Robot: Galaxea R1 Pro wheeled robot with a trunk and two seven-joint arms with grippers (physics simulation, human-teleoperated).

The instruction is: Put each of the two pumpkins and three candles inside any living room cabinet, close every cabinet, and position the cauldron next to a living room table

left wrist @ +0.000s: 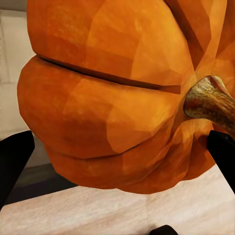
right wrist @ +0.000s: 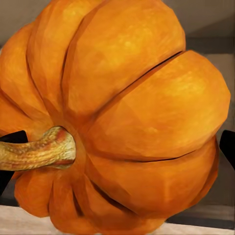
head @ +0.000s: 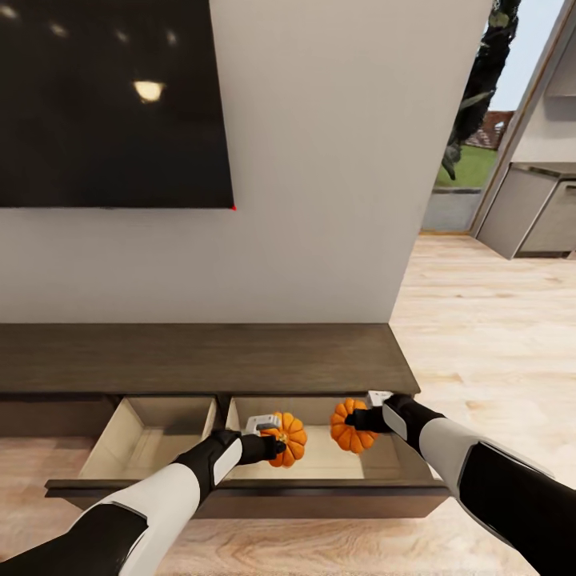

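Pinching one pumpkin each, left pincer (head: 276,442) and right pincer (head: 362,422) hover over the open cabinet (head: 240,364).

Head view: camera high, facing forward and down over both arms onto the cabinet (head: 200,360) and its open drawer (head: 320,460); wall at 12 o'clock, doorway at 2 o'clock.
Left wrist view: very close on the left pumpkin (left wrist: 112,98) (head: 286,438).
Right wrist view: equally close on the right pumpkin (right wrist: 122,122) (head: 350,426).
Shared with head view: each pumpkin.
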